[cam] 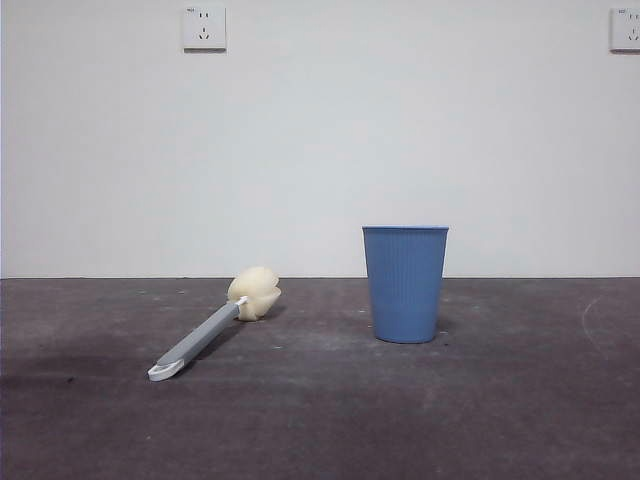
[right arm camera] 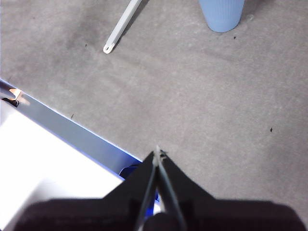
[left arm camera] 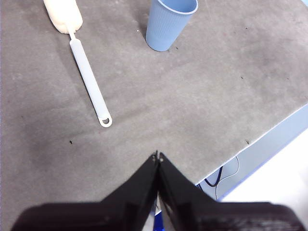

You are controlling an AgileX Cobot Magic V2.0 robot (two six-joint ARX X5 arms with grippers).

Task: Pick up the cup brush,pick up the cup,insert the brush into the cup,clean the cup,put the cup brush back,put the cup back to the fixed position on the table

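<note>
Left gripper: jaws pressed together tip to tip, holding nothing, hanging above bare table near its edge. Right gripper: jaws likewise closed to a thin seam, gripping nothing, hovering over the table close to its edge. Neither gripper is showing in the front view.

Cup brush: lying flat on the table, left of centre in the front view. The cream-yellow sponge head is pointing toward the back wall; the grey handle is running diagonally toward the lower left, ending in the white loop. In the left wrist view the brush is sitting in the upper left of the frame, loop end nearest the closed jaws but well apart from them. In the right wrist view only the handle's loop end is showing, at the top left of centre.

Cup: standing upright on the table, mouth up, right of centre in the front view, well apart from the brush. Ribbed blue wall, smooth rim band. No label or writing is readable on it.

Wall: two white socket plates, one at upper left, one cut by the upper right corner. Small dark marks are sitting at each plate's top corner, too small to read.
</note>
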